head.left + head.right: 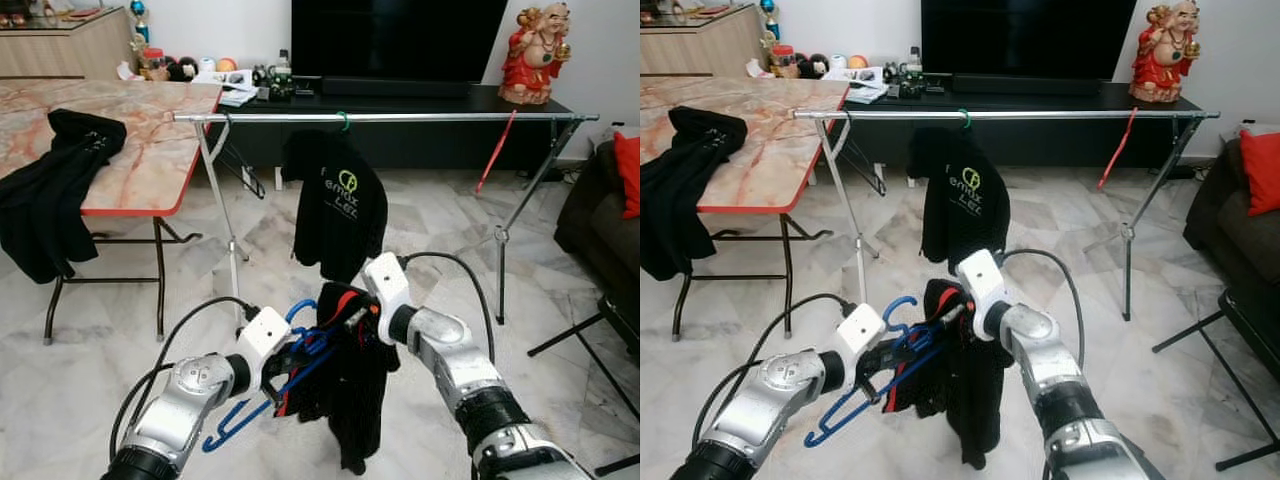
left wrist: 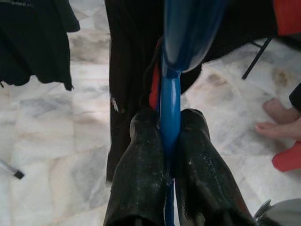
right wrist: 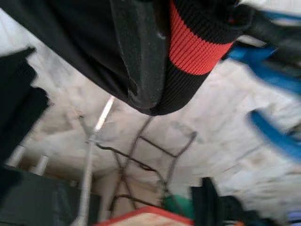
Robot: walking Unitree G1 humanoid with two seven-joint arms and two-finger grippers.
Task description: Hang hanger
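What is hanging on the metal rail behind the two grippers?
On the metal rail hangs a black shirt with a yellow-green logo, on a green hook. A red hanger also hangs further right. The shirt covers its hanger's body.

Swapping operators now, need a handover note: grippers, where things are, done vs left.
Left gripper: shut on the blue hanger, held low in front of the robot.
Right gripper: holds the black garment by its red-striped collar, next to the hanger.
Rail: ahead, one black shirt already hung.
Done: hanger and garment picked up.
Left: finish putting the garment on the hanger, then hook it on the rail.
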